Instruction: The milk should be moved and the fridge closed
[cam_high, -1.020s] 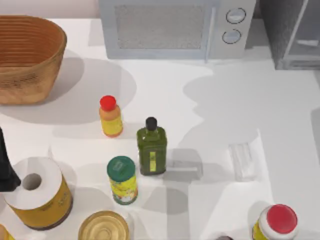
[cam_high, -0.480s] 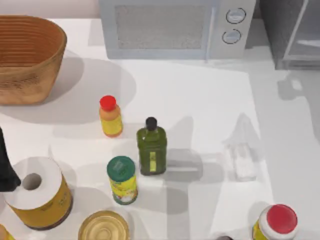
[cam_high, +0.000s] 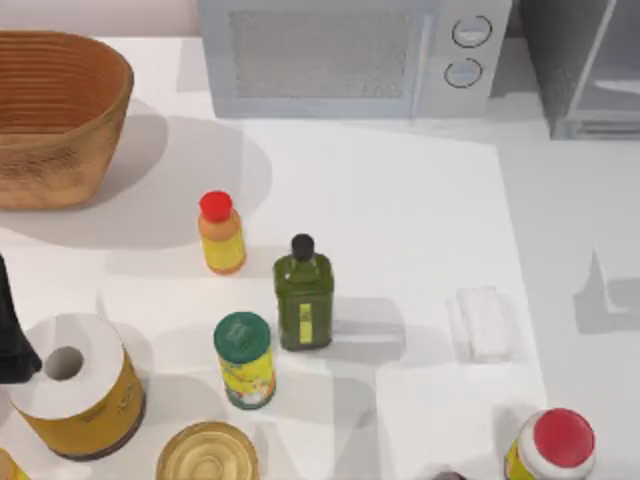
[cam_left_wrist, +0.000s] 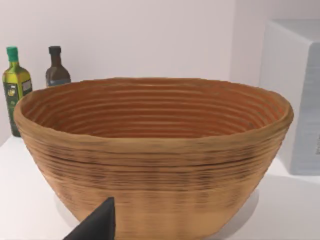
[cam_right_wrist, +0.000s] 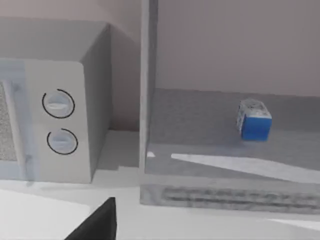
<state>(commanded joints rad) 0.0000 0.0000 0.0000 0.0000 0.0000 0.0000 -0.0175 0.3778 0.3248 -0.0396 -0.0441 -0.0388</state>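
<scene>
The milk (cam_right_wrist: 254, 119), a small blue-and-white carton, lies on its side deep inside the fridge (cam_right_wrist: 210, 165). The fridge is open, its pale door frame (cam_right_wrist: 145, 85) standing beside the microwave. From above, the grey fridge (cam_high: 585, 70) sits at the table's back right corner. A dark part of my right gripper (cam_right_wrist: 97, 222) shows low in the right wrist view, in front of the fridge and well short of the milk. My left gripper (cam_left_wrist: 95, 225) hangs parked before the wicker basket, its dark arm (cam_high: 10, 335) at the left edge.
A white microwave (cam_high: 345, 55) stands left of the fridge. On the table are a wicker basket (cam_high: 55, 115), a green bottle (cam_high: 303, 295), an orange bottle (cam_high: 221, 235), a green-lidded can (cam_high: 244, 360), a clear plastic box (cam_high: 484, 322) and a red-lidded jar (cam_high: 555, 445).
The shadow over the right half of the table has slid toward the right edge. No object on the table has moved.
</scene>
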